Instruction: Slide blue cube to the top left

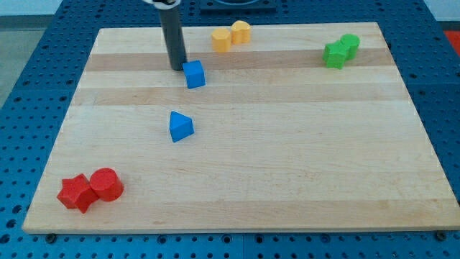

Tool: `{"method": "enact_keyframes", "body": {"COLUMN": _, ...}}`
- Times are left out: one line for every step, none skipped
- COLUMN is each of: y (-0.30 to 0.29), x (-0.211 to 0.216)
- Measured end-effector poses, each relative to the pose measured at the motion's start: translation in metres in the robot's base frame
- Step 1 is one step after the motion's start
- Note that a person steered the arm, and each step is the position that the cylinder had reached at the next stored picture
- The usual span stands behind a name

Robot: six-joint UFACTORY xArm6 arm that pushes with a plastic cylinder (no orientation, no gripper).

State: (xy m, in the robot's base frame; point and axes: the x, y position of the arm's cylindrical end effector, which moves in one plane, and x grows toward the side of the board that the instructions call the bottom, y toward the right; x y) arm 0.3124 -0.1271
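The blue cube (195, 74) sits on the wooden board (287, 158) in the upper left-middle part of the view. My tip (177, 67) is just to the left of the cube and slightly above it, close to or touching its left side. The dark rod rises from there to the view's top edge. A blue triangular block (180, 126) lies below the cube, toward the board's middle left.
A yellow-orange pair of blocks (231, 36) sits near the top edge, right of the rod. Two green blocks (341, 51) sit at the top right. A red star block (76, 192) and a red cylinder (107, 184) sit at the bottom left corner.
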Motion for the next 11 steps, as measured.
{"method": "enact_keyframes", "body": {"y": 0.008, "x": -0.009}}
{"method": "enact_keyframes", "body": {"y": 0.044, "x": -0.024}}
{"method": "enact_keyframes", "body": {"y": 0.077, "x": -0.026}}
{"method": "enact_keyframes", "body": {"y": 0.086, "x": 0.014}}
{"method": "enact_keyframes", "body": {"y": 0.085, "x": 0.042}}
{"method": "enact_keyframes", "body": {"y": 0.077, "x": 0.042}}
{"method": "enact_keyframes", "body": {"y": 0.054, "x": 0.042}}
{"method": "enact_keyframes", "body": {"y": 0.027, "x": 0.042}}
{"method": "enact_keyframes", "body": {"y": -0.001, "x": 0.042}}
{"method": "enact_keyframes", "body": {"y": -0.018, "x": 0.034}}
{"method": "enact_keyframes", "body": {"y": -0.021, "x": 0.007}}
